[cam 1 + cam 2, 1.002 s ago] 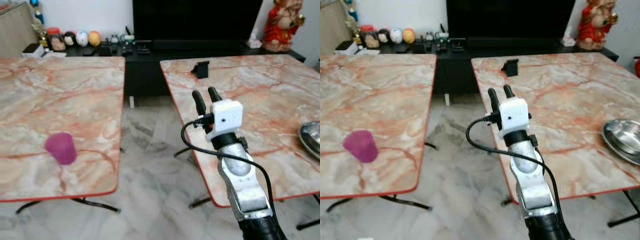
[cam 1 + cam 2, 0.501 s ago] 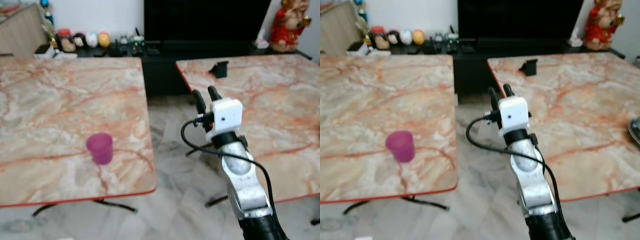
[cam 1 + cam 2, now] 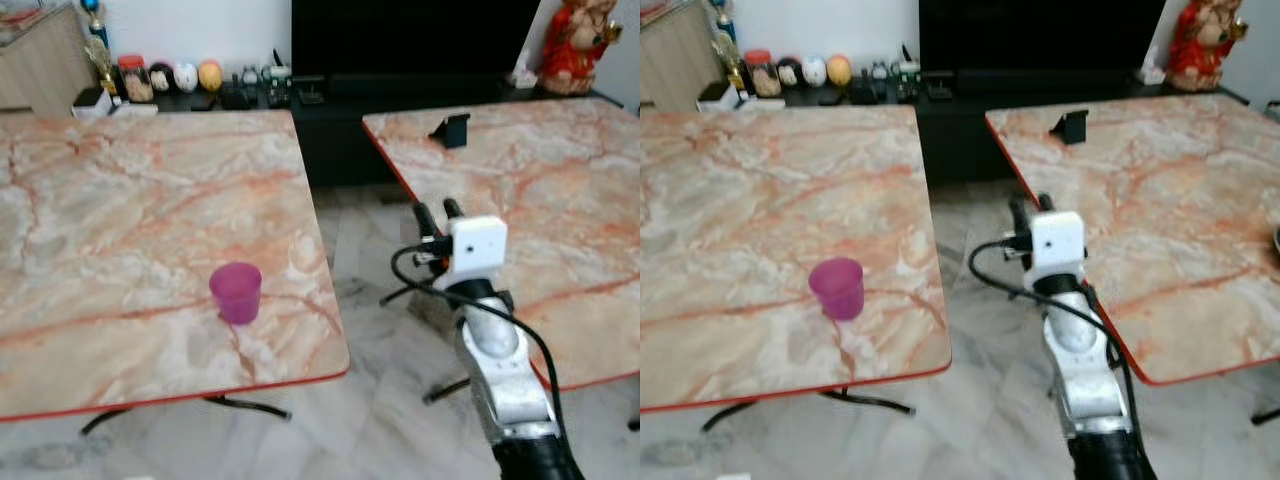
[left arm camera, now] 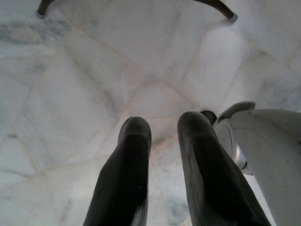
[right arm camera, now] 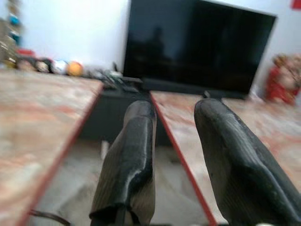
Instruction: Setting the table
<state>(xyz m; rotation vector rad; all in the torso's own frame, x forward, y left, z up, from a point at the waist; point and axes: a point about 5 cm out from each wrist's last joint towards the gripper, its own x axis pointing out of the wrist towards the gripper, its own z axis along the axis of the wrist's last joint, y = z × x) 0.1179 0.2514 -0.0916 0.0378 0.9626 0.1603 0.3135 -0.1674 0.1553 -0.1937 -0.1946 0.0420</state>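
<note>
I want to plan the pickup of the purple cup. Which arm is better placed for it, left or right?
Probably the right. The right claw is raised, open and empty, in the gap between the tables, while the purple cup stands on the left table. The left claw points down at the floor.

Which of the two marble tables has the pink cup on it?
The table on the robot's left: the pink cup stands near its front corner. The right table carries a small black stand.

My right arm point(image 3: 500, 375) was silver metal with a white camera box point(image 3: 476, 242), a looping black cable point(image 3: 415, 280), and a black two-fingered right claw point(image 3: 437, 215).
</note>
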